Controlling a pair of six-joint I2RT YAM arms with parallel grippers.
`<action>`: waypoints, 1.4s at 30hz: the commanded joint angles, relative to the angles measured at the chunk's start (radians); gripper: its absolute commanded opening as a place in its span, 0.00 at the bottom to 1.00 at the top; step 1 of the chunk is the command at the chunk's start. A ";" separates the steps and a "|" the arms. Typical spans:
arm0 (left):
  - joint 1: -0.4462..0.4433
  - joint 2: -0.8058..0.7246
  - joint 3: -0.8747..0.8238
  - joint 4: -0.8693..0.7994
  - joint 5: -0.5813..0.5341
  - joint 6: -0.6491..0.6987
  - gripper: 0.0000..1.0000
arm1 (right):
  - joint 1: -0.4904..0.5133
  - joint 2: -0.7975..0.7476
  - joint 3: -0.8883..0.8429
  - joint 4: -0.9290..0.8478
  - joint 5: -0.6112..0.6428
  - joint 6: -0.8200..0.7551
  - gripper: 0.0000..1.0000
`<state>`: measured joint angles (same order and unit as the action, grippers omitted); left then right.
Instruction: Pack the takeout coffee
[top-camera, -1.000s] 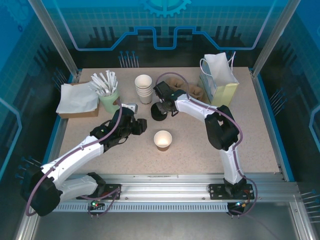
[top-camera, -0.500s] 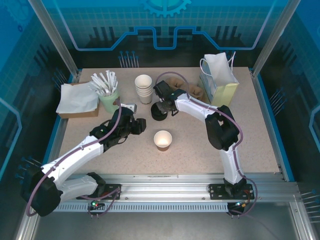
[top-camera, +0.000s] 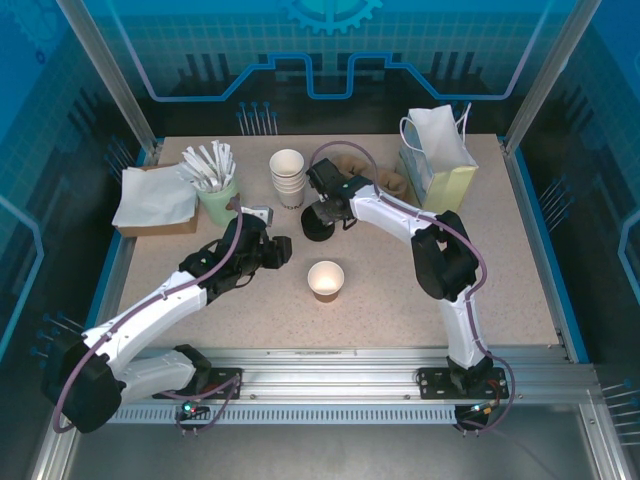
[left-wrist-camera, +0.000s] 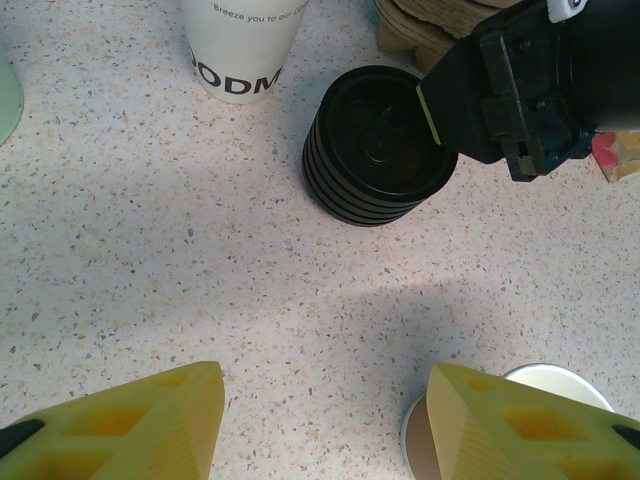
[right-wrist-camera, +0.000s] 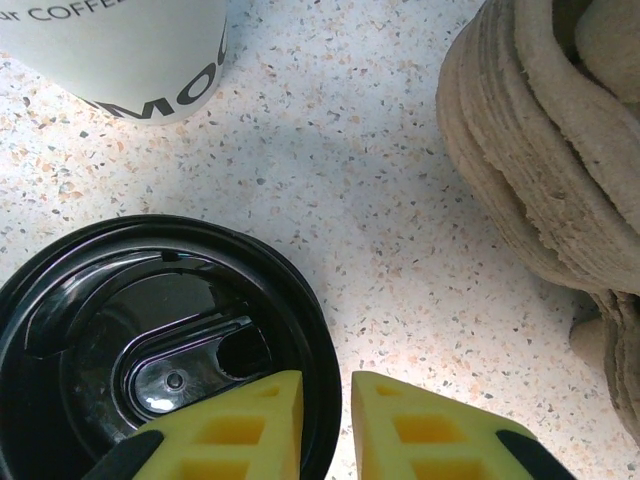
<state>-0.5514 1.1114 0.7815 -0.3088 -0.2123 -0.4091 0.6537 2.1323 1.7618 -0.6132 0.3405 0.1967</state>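
Right pincer (right-wrist-camera: 327, 392): poised open to pinch the top lid (right-wrist-camera: 150, 330) by its rim, likely to lift it off the stack (left-wrist-camera: 340, 198).
Left pincer (left-wrist-camera: 325, 388): spread near the uncovered coffee cup (top-camera: 325, 279), ready to steady it.

One camera looks down from high above the near edge, taking in the whole table (top-camera: 500, 290). Both wrist cameras face steeply downward at close range and share the stack of black lids (left-wrist-camera: 372, 150) beside the white cups (left-wrist-camera: 240, 50).
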 joint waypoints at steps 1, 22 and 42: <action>0.011 -0.013 -0.018 0.001 0.016 0.030 0.57 | 0.004 0.009 0.031 -0.025 -0.001 -0.012 0.21; 0.012 -0.016 -0.031 0.006 0.025 0.024 0.57 | 0.002 0.049 0.051 -0.034 -0.008 -0.011 0.26; 0.014 -0.018 -0.047 0.010 0.024 0.016 0.57 | 0.003 -0.002 0.045 -0.036 -0.012 -0.018 0.17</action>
<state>-0.5484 1.1114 0.7486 -0.3084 -0.2016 -0.4095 0.6537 2.1624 1.7805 -0.6212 0.3367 0.1894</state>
